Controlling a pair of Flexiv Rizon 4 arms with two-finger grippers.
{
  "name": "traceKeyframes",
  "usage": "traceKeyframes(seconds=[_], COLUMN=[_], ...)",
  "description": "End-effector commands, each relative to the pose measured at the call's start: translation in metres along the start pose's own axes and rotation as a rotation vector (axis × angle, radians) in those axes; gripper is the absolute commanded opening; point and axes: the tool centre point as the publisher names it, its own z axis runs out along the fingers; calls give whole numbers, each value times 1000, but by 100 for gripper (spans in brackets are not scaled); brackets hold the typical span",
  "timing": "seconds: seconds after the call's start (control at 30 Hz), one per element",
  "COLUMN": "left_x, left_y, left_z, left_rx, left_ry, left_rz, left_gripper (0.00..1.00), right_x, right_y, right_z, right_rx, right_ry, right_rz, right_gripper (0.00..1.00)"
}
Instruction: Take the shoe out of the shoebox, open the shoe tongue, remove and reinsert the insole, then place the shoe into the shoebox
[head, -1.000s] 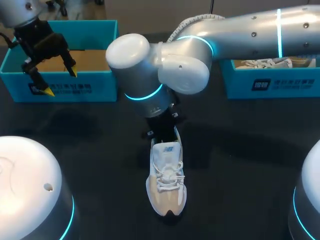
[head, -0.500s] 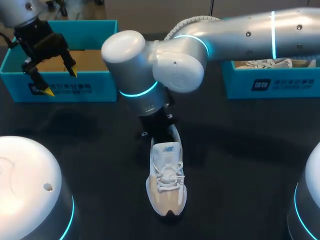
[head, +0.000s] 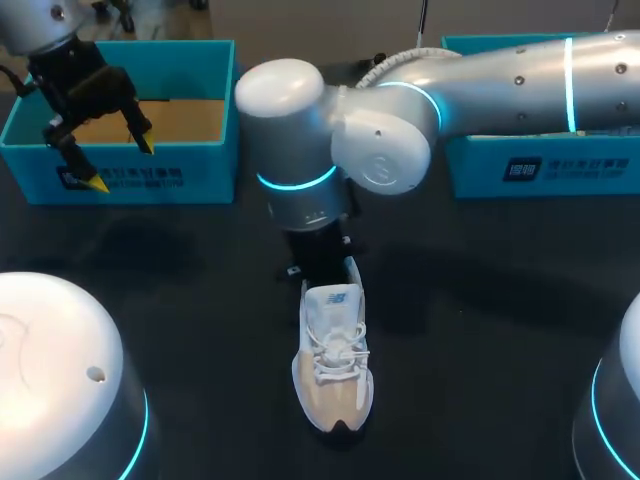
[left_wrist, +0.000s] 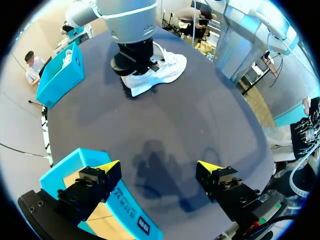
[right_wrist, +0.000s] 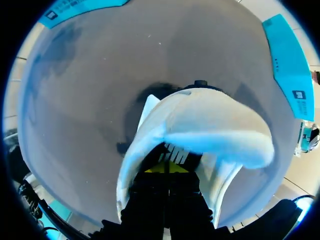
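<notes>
**Our right gripper (right_wrist: 169, 167) sits in the heel opening of the shoe (head: 335, 370)**
The shoe runs lengthwise away from it, toe farthest; whether it grips anything, we cannot tell. Our left gripper (left_wrist: 159, 169) hangs wide, well apart, above the shoebox (head: 190, 165) edge.

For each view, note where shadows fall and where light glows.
Head view: a cyan ring glows on the silver right arm, whose soft shadow darkens the black table beside the white lace-up sneaker. Left wrist view: the left gripper's shadow lies between its open fingers. Right wrist view: shadow pools beside the sneaker.
</notes>
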Motion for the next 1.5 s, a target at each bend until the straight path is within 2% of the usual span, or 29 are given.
traceKeyframes(seconds=[0.03,0.3,0.57,0.67,0.7,0.73,0.77,1.2,1.5], left_x=[0,0,0,0,0,0,0,0,0], left_y=[0,0,0,0,0,0,0,0,0], left_z=[-1,-1,-1,-1,-1,-1,-1,-1,-1], left_rx=[-1,-1,-1,-1,-1,-1,-1,-1,-1], left_ry=[1,1,1,1,1,1,1,1,1], left_rz=[0,0,0,0,0,0,0,0,0], left_gripper=[100,100,100,100,100,100,100,100,100], right_x=[-4,-6,-13,-10,-9,-9,-8,1,9], right_y=[1,-16,-30,-32,-32,-32,-33,-27,-42], right_z=[-2,-40,-42,-42,-41,-40,-39,-41,-44], right_rx=[0,-50,-63,-62,-58,-58,-59,-55,-43], right_ry=[38,-1,22,29,32,37,41,46,47], right_rz=[1,51,161,167,170,173,174,173,197], right_gripper=[0,0,0,32,47,82,100,100,100])
